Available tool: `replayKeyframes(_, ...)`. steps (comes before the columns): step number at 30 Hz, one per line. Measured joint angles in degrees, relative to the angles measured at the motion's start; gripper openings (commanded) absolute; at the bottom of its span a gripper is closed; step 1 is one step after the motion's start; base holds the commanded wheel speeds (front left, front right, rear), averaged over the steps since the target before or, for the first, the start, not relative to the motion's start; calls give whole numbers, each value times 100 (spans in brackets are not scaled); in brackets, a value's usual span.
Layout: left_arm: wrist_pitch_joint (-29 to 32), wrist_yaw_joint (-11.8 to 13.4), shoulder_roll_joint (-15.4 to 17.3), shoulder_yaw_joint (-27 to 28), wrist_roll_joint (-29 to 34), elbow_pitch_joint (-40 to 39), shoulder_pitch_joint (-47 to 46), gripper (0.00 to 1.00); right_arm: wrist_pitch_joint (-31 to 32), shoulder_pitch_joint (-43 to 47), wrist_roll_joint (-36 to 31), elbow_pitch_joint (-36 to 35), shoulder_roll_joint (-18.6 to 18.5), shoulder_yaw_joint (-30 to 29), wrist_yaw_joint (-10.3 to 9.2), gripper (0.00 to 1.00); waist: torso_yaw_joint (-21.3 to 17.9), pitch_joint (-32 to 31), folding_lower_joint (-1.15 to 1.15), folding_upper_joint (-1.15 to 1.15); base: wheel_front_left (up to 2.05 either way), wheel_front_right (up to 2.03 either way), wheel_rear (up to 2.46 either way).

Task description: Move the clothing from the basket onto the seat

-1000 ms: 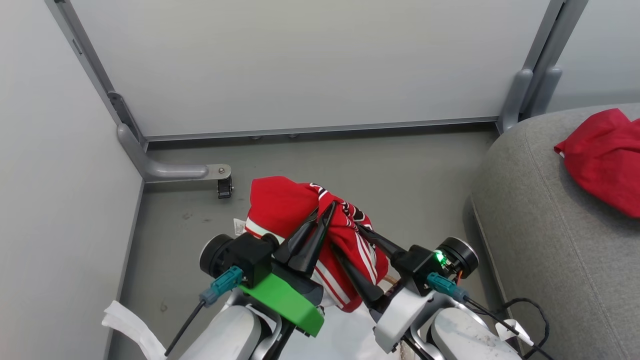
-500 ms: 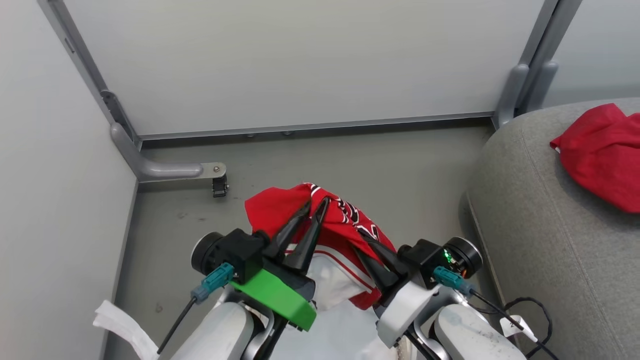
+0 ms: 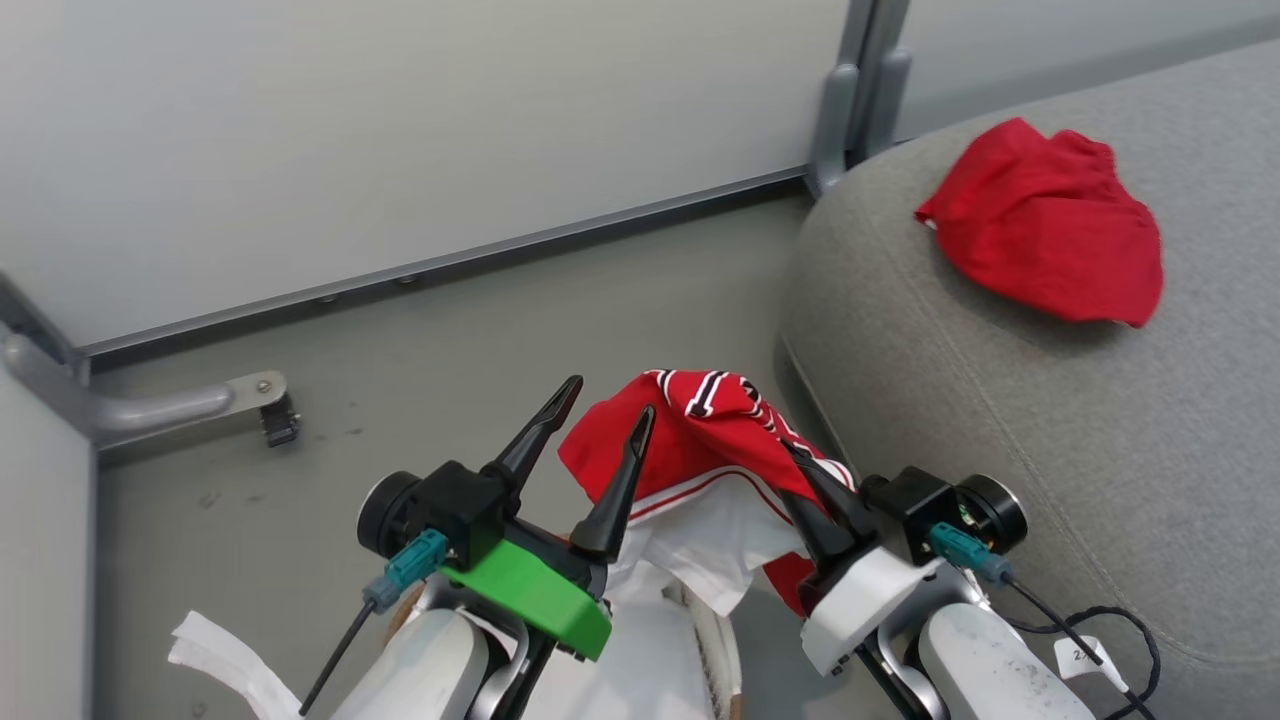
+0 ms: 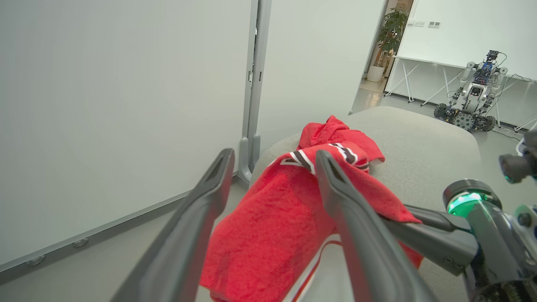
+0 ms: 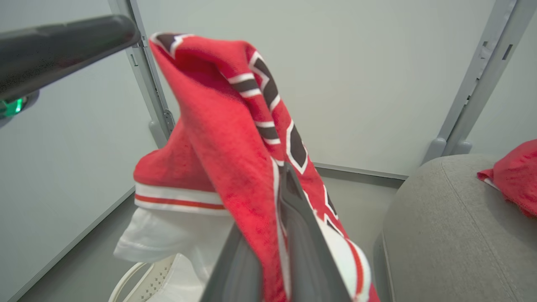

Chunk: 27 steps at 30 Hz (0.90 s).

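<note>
A red jersey (image 3: 700, 430) with white trim hangs from my right gripper (image 3: 795, 460), which is shut on its bunched fabric (image 5: 226, 138). My left gripper (image 3: 608, 398) stands open just to its left, one finger (image 4: 335, 188) lying against the cloth (image 4: 268, 226). Below the hanging jersey I see the white perforated basket (image 5: 142, 285), partly hidden by my arms. A second red jersey (image 3: 1045, 225) lies crumpled on the grey seat (image 3: 1000, 420) to the right.
Pale wall panels stand behind, with a grey post (image 3: 850, 100) beside the seat's corner. A caster foot (image 3: 275, 420) juts over the grey floor at left. A black cable (image 3: 1120, 640) hangs off my right arm. Another robot (image 4: 474, 96) stands in the far room.
My left gripper opened and let go of the jersey, while my right gripper shut on it. The head camera swung right, bringing more of the seat into view.
</note>
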Motion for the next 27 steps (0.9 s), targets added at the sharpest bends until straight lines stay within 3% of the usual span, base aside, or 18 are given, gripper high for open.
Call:
replayKeyframes(15, 1, 0, 131, -97, 116, 0, 56, 100, 0, 288, -198, -352, -5, -967, 0, 0, -1538, 370, 0, 0, 0, 0, 0)
replayKeyframes(22, 1, 0, 320, -200, 115, 11, 29, 100, 0, -485, -866, -349, -43, -1482, 0, 0, -1740, 789, 0, 0, 0, 0, 0)
replayKeyframes(27, 1, 0, 544, -339, 114, -63, -132, 100, 0, -1457, -1170, -372, -547, -1919, 0, 0, -1719, 1141, 0, 0, 0, 0, 0)
